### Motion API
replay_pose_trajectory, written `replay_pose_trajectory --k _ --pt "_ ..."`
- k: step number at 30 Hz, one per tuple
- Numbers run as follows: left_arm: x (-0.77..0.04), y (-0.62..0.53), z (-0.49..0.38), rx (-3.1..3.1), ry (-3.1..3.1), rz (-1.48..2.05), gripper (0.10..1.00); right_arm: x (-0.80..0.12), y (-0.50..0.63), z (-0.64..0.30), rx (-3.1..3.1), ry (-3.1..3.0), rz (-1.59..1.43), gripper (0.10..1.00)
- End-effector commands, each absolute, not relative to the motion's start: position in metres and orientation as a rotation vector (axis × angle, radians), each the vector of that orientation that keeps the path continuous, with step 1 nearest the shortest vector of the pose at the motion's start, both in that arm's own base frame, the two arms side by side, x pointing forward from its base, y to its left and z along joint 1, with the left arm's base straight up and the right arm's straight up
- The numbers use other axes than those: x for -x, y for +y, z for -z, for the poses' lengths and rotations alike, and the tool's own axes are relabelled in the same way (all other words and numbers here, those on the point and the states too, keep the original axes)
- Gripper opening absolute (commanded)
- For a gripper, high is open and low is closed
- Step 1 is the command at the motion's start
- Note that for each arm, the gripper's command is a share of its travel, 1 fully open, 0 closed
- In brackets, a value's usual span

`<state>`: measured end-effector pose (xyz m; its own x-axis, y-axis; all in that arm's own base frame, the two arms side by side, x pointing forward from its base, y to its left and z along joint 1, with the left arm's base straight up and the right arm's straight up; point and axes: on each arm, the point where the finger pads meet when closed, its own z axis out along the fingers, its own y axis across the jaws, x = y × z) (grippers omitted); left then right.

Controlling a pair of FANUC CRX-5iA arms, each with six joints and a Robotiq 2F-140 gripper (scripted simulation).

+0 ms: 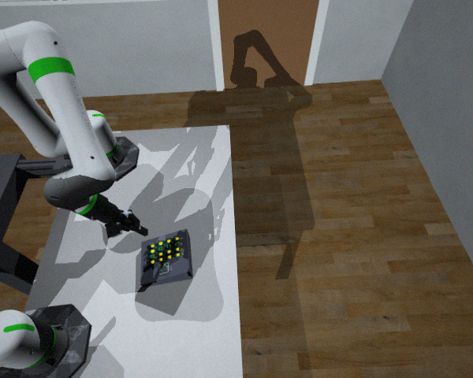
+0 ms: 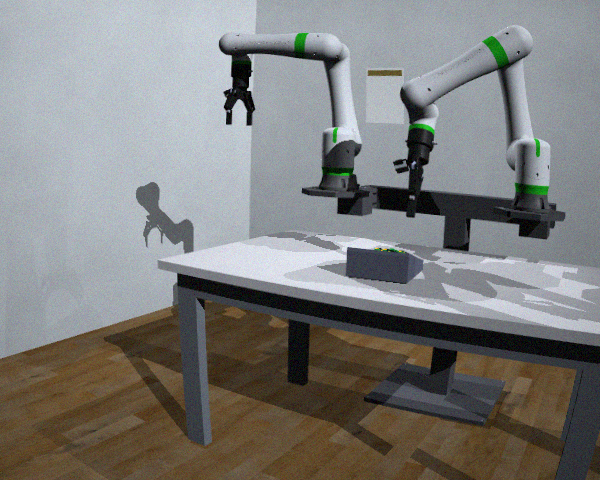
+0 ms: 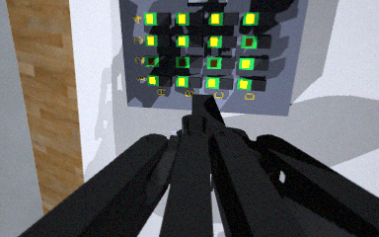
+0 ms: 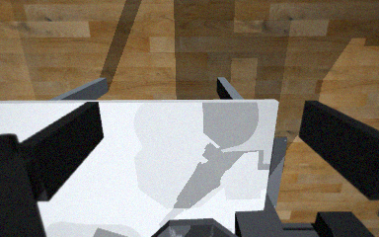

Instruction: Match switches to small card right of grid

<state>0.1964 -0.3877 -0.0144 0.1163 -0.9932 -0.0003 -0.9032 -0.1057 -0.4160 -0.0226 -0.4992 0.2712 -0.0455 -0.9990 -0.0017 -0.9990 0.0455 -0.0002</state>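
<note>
The dark grey switch box stands on the table, with columns A to D and rows 1 to 4. In the left wrist view every lamp of rows 1 and 4 is lit. In row 3, A, B and C are lit and D is dark. In row 2, A, B and C are dark and D is lit. The card is too small to read, and cut off in the left wrist view. My left gripper is shut and empty, above and beside the box's row 1 edge. My right gripper is open and empty, high away from the box.
The white table bears the box. The right arm's base and the left arm's base are mounted on a dark stand behind the table. Arm shadows cross the table and the box.
</note>
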Motion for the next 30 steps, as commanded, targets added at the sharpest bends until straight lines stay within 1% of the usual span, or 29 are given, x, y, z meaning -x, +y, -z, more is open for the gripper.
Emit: replay_pose_trajectory --k 1,17,30 --pt "-0.199 -0.388 0.02 2.087 1.856 0.406 0.099 0.023 -0.499 -0.272 2.17 2.271 0.0 1.0" --pt "-0.232 -0.384 0.091 2.087 1.856 0.406 0.099 0.023 -0.499 -0.272 2.17 2.271 0.0 1.0" --pt "-0.235 -0.384 0.098 2.087 1.856 0.406 0.099 0.023 -0.499 -0.272 2.17 2.271 0.0 1.0"
